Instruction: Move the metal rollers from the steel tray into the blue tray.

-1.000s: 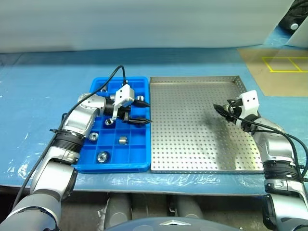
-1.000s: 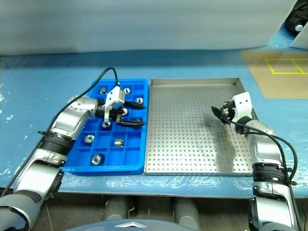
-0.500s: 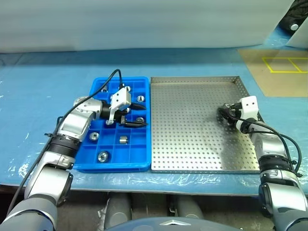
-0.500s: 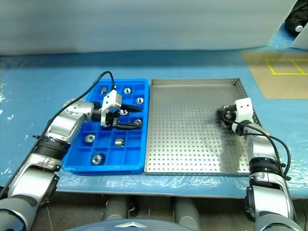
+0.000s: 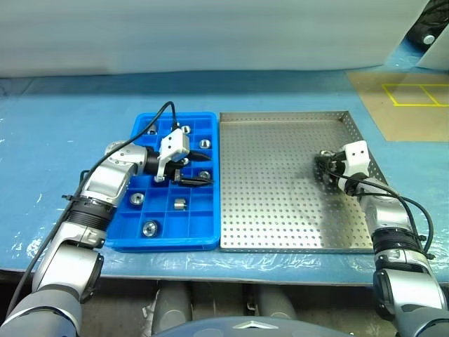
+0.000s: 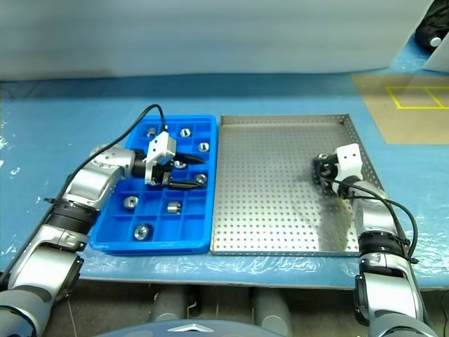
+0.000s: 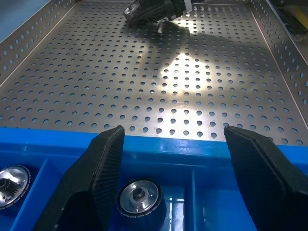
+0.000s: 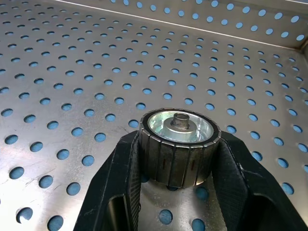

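My right gripper (image 8: pixel 179 156) is shut on a metal roller (image 8: pixel 179 139), which stands upright on the perforated floor of the steel tray (image 5: pixel 280 210), near its right rim. In the head view that gripper (image 5: pixel 324 168) is low over the tray. My left gripper (image 5: pixel 203 166) hangs open over the right side of the blue tray (image 5: pixel 165 241) with nothing between its fingers (image 7: pixel 103 168). Several metal rollers (image 5: pixel 149 228) lie in the blue tray's compartments, one (image 7: pixel 139 198) just below the left gripper.
The two trays lie side by side on a light blue table covering (image 5: pixel 63 140). A brown board with yellow lines (image 5: pixel 410 98) lies at the far right. A black cable (image 5: pixel 158 119) loops above the left arm.
My right gripper has sunk to the steel tray's floor and shut on the roller. The left gripper has stayed open over the blue tray.
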### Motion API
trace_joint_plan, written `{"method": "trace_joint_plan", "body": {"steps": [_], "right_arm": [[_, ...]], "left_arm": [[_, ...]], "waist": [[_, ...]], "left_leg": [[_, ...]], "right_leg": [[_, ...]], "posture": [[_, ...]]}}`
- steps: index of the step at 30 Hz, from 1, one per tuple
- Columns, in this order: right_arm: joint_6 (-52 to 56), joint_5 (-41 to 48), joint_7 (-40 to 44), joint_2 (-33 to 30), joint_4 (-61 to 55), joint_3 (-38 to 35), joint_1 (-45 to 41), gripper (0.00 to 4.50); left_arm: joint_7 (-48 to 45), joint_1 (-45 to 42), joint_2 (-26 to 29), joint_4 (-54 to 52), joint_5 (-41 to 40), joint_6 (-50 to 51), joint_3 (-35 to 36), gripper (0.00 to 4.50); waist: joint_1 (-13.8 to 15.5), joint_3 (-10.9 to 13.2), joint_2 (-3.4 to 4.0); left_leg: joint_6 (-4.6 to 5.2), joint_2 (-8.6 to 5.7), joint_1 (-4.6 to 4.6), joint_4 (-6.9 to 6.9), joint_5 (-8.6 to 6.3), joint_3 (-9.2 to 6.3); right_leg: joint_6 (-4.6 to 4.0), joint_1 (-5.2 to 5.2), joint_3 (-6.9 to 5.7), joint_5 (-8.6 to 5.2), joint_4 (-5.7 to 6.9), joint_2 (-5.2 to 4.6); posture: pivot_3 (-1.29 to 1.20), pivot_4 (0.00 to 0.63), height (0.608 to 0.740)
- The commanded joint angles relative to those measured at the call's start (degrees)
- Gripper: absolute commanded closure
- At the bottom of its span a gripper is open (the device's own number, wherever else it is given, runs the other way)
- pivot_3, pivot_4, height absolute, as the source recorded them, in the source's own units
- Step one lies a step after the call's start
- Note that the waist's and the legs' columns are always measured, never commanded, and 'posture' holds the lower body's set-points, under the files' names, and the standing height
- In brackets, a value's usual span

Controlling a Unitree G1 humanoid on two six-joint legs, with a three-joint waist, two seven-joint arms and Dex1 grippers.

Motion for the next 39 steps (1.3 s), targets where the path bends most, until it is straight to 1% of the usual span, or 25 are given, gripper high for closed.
{"method": "trace_joint_plan", "body": {"steps": [1, 3, 7, 13, 16, 18, 22, 26, 30, 32, 35, 39], "right_arm": [[2.11, -0.31, 0.35, 0.06, -5.12, 1.22, 0.97, 2.84], [4.15, -0.2, 1.11, -0.2, -8.11, 1.86, 0.65, 2.84], [10.42, 4.56, 5.11, 0.48, -18.18, 2.11, -0.62, 2.84], [21.04, 10.23, 15.08, 0.26, -33.7, 8.2, -0.58, 2.84], [26.62, 14.93, 21.48, -0.17, -40.88, 11.98, -0.43, 2.84], [29.57, 17.11, 24.57, -0.64, -43.15, 13.64, -0.97, 2.84], [31.23, 17.66, 28.85, -1.09, -43.46, 16.95, -2.47, 2.84], [33.13, 19.04, 37.1, -0.24, -41.53, 22.73, -5.58, 2.84], [30.49, 16.5, 41.92, 1.0, -37.91, 27.63, -7.77, 2.84], [29.84, 16.04, 43.95, 1.74, -36.8, 29.56, -8.54, 2.84], [31.87, 17.24, 47.77, 3.75, -33.63, 31.63, -10.32, 2.84], [28.37, 13.95, 50.94, 4.1, -30.94, 34.74, -10.45, 2.84]], "left_arm": [[-0.52, -0.89, 0.68, -1.93, -0.78, 0.1, 1.43, 1.0], [-0.67, -1.02, 0.81, -2.15, -0.97, 0.3, 1.58, 1.0], [-0.89, -1.22, 1.19, -2.7, -1.62, 0.54, 2.28, 1.0], [-0.5, -0.8, 2.29, -4.22, -2.65, 2.23, 3.75, 1.0], [-0.46, 1.92, 4.53, -8.96, -3.25, 3.51, 4.75, 1.0], [-0.16, 4.31, 6.23, -13.73, -5.36, 6.41, 6.22, 1.0], [0.34, 9.36, 9.57, -20.56, -7.93, 9.52, 8.65, 1.0], [3.63, 18.56, 13.43, -30.61, -10.47, 14.44, 12.38, 1.0], [7.08, 26.14, 15.62, -38.89, -13.25, 18.44, 16.07, 1.0], [8.65, 29.91, 16.37, -42.66, -14.67, 20.13, 17.87, 1.0], [13.24, 38.72, 16.15, -51.22, -17.77, 24.08, 22.25, 1.0], [16.61, 43.61, 16.76, -55.71, -19.82, 26.23, 25.14, 1.0]], "waist": [[-0.01, 0.0, 0.0], [-0.05, 0.0, 0.0], [-0.01, 0.02, 0.02], [0.33, 0.02, 0.02], [0.62, 0.02, 0.02], [0.89, 0.02, 0.02], [2.17, 0.03, 0.03], [3.07, 0.03, 0.02], [4.88, 0.04, 0.0], [5.65, 0.05, 0.0], [6.37, 0.06, -0.03], [8.46, 0.06, -0.04]], "left_leg": [[0.0, 0.0, 0.0, -0.02, 0.0, 0.0], [0.0, 0.0, -0.01, -0.03, 0.0, 0.01], [-0.01, 0.0, -0.03, -0.07, 0.01, 0.02], [-0.01, 0.01, -0.04, -0.19, 0.01, 0.02], [-0.01, 0.01, -0.06, -0.23, 0.01, 0.0], [-0.01, 0.02, -0.06, -0.28, 0.01, -0.03], [-0.05, 0.04, -0.06, -0.31, 0.02, -0.05], [-0.1, 0.04, -0.02, -0.33, 0.04, -0.18], [-0.17, 0.06, -0.04, -0.41, 0.08, -0.4], [-0.18, 0.05, -0.05, -0.42, 0.08, -0.43], [-0.17, 0.04, -0.06, -0.43, 0.07, -0.45], [-0.23, 0.04, -0.06, -0.54, 0.11, -0.53]], "right_leg": [[0.0, -0.01, 0.0, 0.0, 0.0, 0.0], [0.0, -0.02, 0.01, 0.0, -0.01, 0.0], [0.0, -0.09, 0.01, 0.0, 0.0, 0.0], [-0.01, -0.1, -0.01, -0.01, -0.06, 0.0], [-0.01, -0.13, -0.01, -0.01, -0.09, -0.01], [-0.01, -0.15, -0.01, -0.01, -0.12, -0.01], [-0.02, -0.17, -0.04, -0.02, -0.1, -0.02], [-0.01, -0.18, -0.01, -0.02, -0.09, -0.03], [-0.01, -0.21, -0.07, -0.03, -0.09, -0.03], [-0.01, -0.2, -0.08, -0.04, -0.1, -0.04], [-0.01, -0.21, -0.07, -0.04, -0.13, -0.06], [0.01, -0.21, -0.13, -0.05, -0.18, -0.07]], "posture": [[-0.2, 0.15, 0.74], [-0.19, 0.15, 0.74], [-0.18, 0.15, 0.74], [-0.14, 0.15, 0.74], [-0.09, 0.15, 0.74], [-0.07, 0.15, 0.74], [0.01, 0.15, 0.74], [0.15, 0.15, 0.74], [0.25, 0.15, 0.74], [0.3, 0.15, 0.74], [0.36, 0.15, 0.74], [0.4, 0.15, 0.74]]}}
